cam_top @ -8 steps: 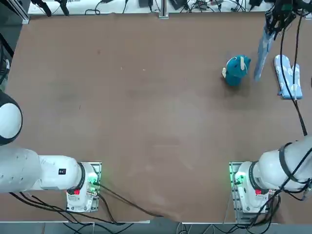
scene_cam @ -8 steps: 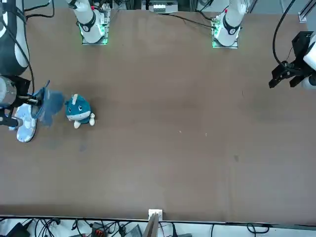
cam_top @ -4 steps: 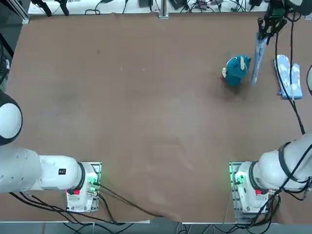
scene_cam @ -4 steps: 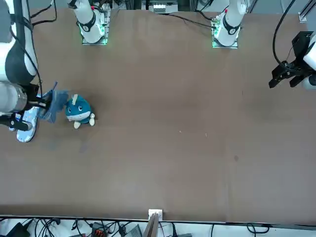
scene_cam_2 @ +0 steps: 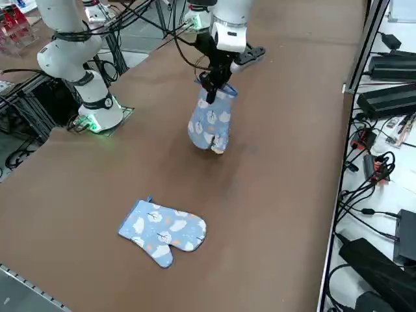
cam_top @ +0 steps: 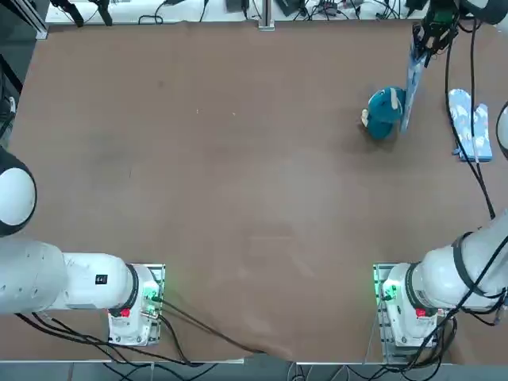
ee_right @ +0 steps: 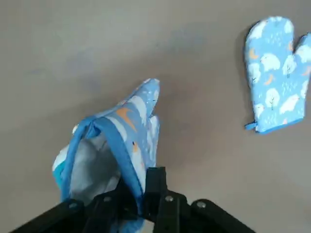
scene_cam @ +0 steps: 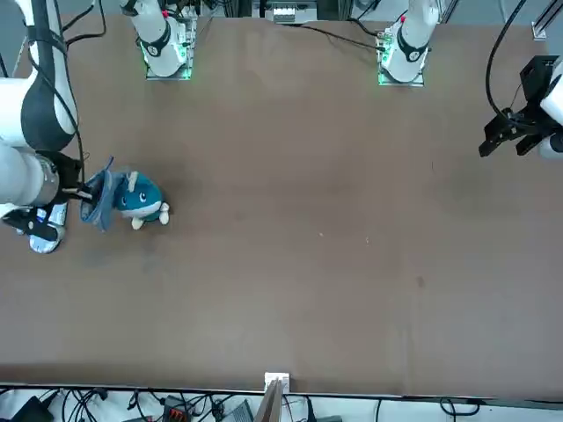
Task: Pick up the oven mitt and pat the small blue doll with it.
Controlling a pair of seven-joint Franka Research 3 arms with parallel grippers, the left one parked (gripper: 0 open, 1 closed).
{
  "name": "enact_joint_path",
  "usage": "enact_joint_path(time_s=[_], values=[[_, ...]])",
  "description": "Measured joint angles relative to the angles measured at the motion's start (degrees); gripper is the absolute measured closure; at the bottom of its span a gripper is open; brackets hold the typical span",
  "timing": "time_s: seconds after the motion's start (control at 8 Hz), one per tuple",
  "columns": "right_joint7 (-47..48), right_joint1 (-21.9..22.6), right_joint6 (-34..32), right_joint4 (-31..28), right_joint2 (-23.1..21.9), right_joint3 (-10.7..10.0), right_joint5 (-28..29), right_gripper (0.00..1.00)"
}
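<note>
The small blue doll (cam_top: 383, 111) stands near the table's far right in the top view. My right gripper (cam_top: 427, 41) is above and just to its right, shut on the cuff of a light blue patterned oven mitt (cam_top: 410, 83). The mitt (scene_cam: 98, 200) hangs down against the side of the doll (scene_cam: 141, 200). In the right side view the held mitt (scene_cam_2: 209, 123) covers nearly all of the doll. The wrist view shows the mitt's open cuff (ee_right: 131, 126) pinched between the fingers, with a teal sliver of the doll (ee_right: 58, 174) beside it.
A second oven mitt (cam_top: 470, 125) of the same pattern lies flat on the table to the right of the doll, near the right edge (scene_cam_2: 162, 231). Cables and boxes crowd the floor beyond the table's far edge.
My right gripper has carried the hanging mitt leftward in the top view, away from the flat mitt. A gap separated mitt and doll a second ago; now they meet.
</note>
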Motion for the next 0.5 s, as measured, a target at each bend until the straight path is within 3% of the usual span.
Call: enact_joint_path(time_s=[0.5], values=[[-1.3, -2.2, -2.0, 0.5, 0.1, -0.4, -4.4, 0.95]])
